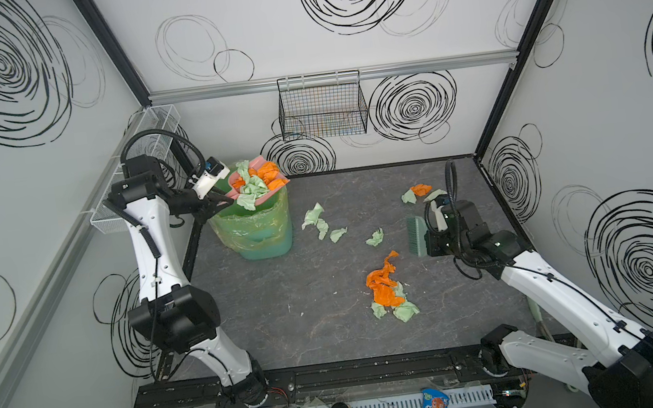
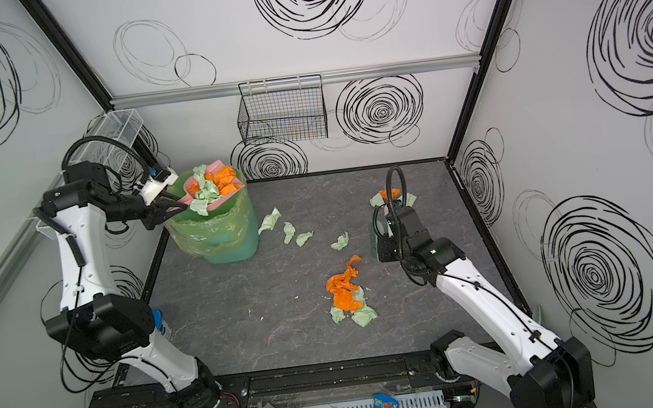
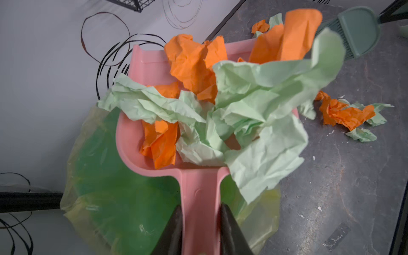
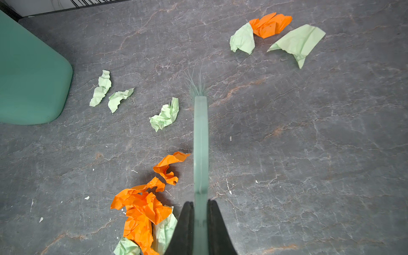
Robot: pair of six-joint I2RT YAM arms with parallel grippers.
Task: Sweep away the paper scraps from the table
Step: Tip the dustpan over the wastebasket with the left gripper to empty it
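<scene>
So the left gripper (image 1: pixel 231 201) is clamped on the dustpan (image 3: pixel 132 143) handle. In a top view the pan points to 2 o'clock, right over the bin (image 1: pixel 266 241), so the loaded scraps (image 3: pixel 254 106) just need tipping. The right gripper (image 4: pixel 201 205) pinches the brush (image 4: pixel 200 143); the table (image 1: pixel 288 322) pile (image 1: pixel 384 286) sits at its 7 o'clock.

— Where are the paper scraps (image 1: pixel 384 286)?
— They're crumpled orange and pale green wads. A heap fills the pink dustpan (image 3: pixel 143 66) above the green bin (image 1: pixel 262 241). Four green ones trail across the table (image 1: pixel 288 326) away from the bin.
— And the rest?
— A mixed pile lies well apart from the bin, with three more farthest from it. The table is dark grey and veined.
</scene>
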